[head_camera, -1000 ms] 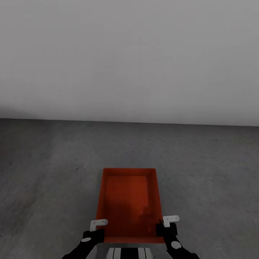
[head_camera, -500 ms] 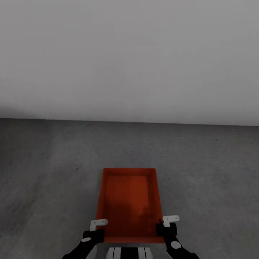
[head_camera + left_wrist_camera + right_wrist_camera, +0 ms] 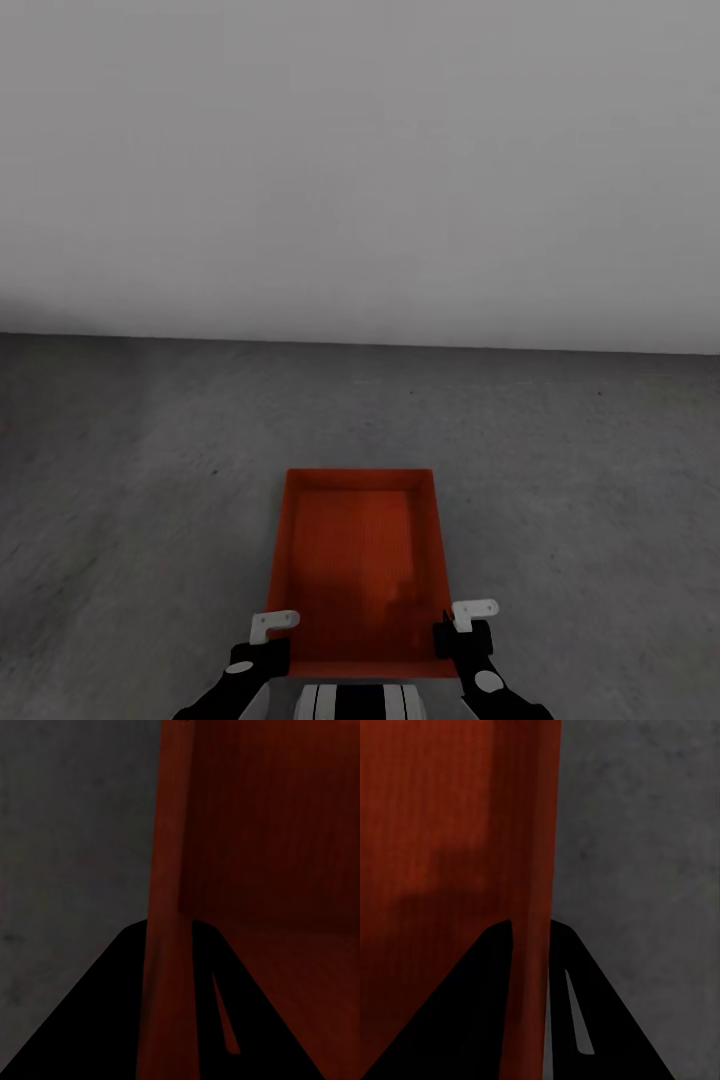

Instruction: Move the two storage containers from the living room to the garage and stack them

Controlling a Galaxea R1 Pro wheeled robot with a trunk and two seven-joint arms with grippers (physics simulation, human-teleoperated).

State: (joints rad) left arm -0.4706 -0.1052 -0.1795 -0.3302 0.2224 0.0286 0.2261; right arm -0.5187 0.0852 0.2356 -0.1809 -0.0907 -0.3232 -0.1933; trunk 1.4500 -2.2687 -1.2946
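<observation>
— Holding anything?
— Yes: left gripper (image 3: 262, 640) pinches one side wall of the storage container (image 3: 358, 560), right gripper (image 3: 462, 625) pinches the opposite wall.
— Where's the bin?
— Low over the grey floor (image 3: 120, 480), before a white wall (image 3: 360, 160)

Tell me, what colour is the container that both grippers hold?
Orange-red; the storage container shows it best in the head view.
</observation>
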